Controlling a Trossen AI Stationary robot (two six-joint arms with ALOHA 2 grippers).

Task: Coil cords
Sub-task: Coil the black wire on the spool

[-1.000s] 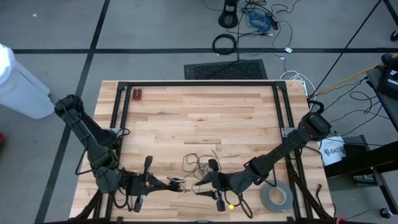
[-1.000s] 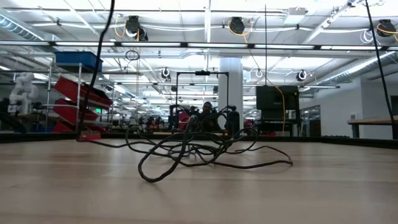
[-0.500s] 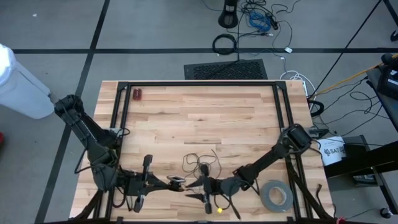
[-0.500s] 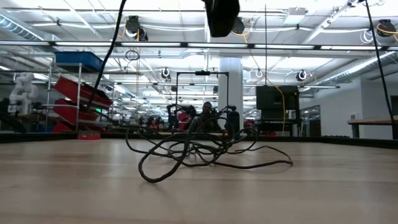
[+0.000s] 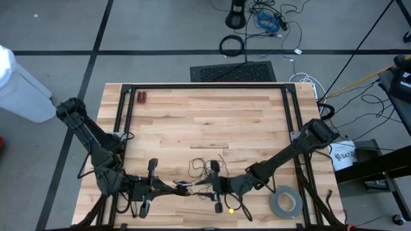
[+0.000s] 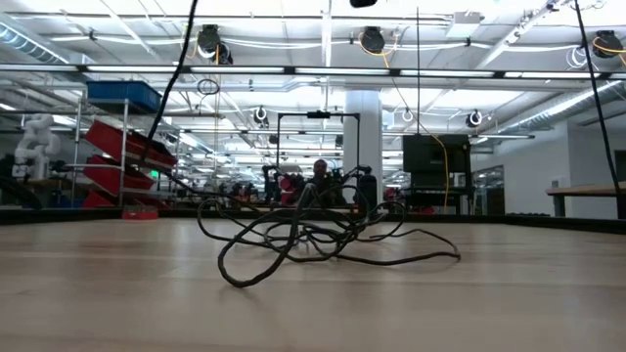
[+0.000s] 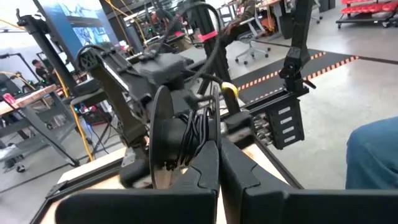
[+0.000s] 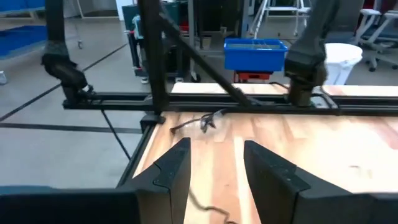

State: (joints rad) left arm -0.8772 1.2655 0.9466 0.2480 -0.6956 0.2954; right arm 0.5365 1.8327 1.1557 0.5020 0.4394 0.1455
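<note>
Moved: right gripper [image 5: 204, 184] swung back beside the cord [image 6: 313, 230].
Jaws: right parted, empty; left gripper [image 5: 186, 188] clenched, holding a spool of cord.
Progress: cord partly wound on the spool, loose strands sprawling.

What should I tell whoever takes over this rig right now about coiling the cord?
Left claw: shut, raised over the table's near edge, holding a spool of cord.
Right claw: open, empty, facing the left claw at the near edge.
Cord: loose tangled strands on the table, just beyond both claws.
Tape roll: flat by the right arm, untouched.
Done: some cord wound on the spool.
Left: wind the loose strands onto the spool.
</note>
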